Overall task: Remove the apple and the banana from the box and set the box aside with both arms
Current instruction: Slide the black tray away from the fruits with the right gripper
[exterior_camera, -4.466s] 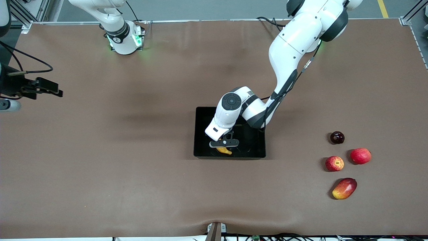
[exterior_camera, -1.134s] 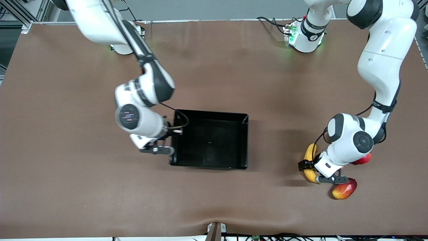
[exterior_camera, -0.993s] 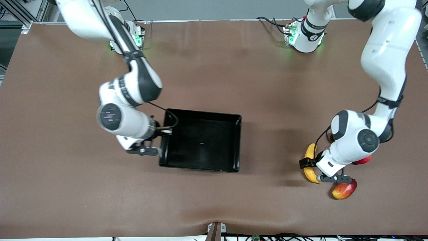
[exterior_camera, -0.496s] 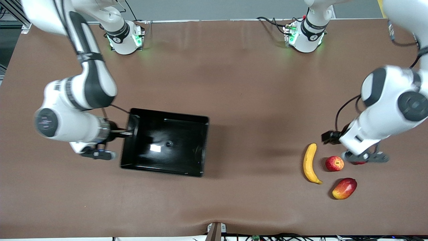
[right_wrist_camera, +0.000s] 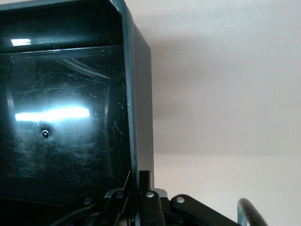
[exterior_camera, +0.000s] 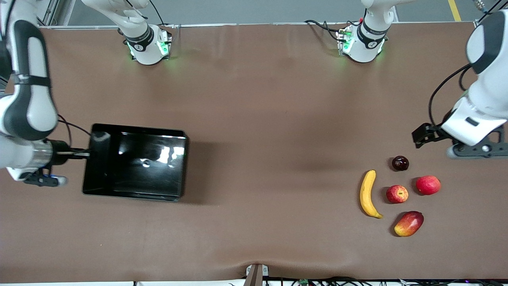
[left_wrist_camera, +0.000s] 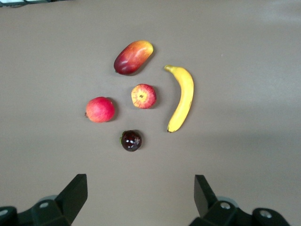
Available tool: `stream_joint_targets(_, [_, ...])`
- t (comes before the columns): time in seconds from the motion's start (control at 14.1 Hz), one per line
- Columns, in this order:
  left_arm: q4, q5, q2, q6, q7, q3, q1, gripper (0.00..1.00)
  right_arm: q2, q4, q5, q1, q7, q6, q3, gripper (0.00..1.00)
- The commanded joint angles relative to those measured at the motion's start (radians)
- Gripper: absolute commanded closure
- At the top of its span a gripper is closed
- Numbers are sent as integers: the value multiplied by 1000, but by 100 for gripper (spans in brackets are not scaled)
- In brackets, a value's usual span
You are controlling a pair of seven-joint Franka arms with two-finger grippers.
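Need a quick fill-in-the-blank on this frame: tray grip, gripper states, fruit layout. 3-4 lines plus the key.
1. The right gripper is shut on one wall of the glossy black rectangular plastic ____.
2. The left gripper hangs over the brown table with its fingers ____.
3. The small round red apple with yellow streaks lies beside the long curved yellow ____.
4. The fruit nearest the front camera is the oval red-yellow ____.

Missing words: tray; open; banana; mango.

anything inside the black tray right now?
Nothing: the black tray shows only its bare glossy floor with glare. The right claw pinches its wall; that corner is covered.
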Motion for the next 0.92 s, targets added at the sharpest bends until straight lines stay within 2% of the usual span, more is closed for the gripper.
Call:
stream_joint_targets(0.0, [8,-24,-39,-46,4,-5,10,0,-29,-78,-32,-77,-67,53,21,100])
stream_joint_targets(0.28, [2,-35,-88,-96,15,-5,8,0,-28,-203,-46,-174,-210,226,23,100])
stream_joint_targets(0.5, [-6,-81,-122,-106,20,4,5,0,-24,-275,-38,-191,-264,329,24,100])
stream_joint_targets(0.64, [-38,-96,-152,-103,24,48,-44,0,-9,-273,-35,-194,-281,351,24,100])
stream_joint_targets(0.85, [-96,-106,-214,-99,24,160,-154,0,21,-278,-32,-210,-314,359,26,100])
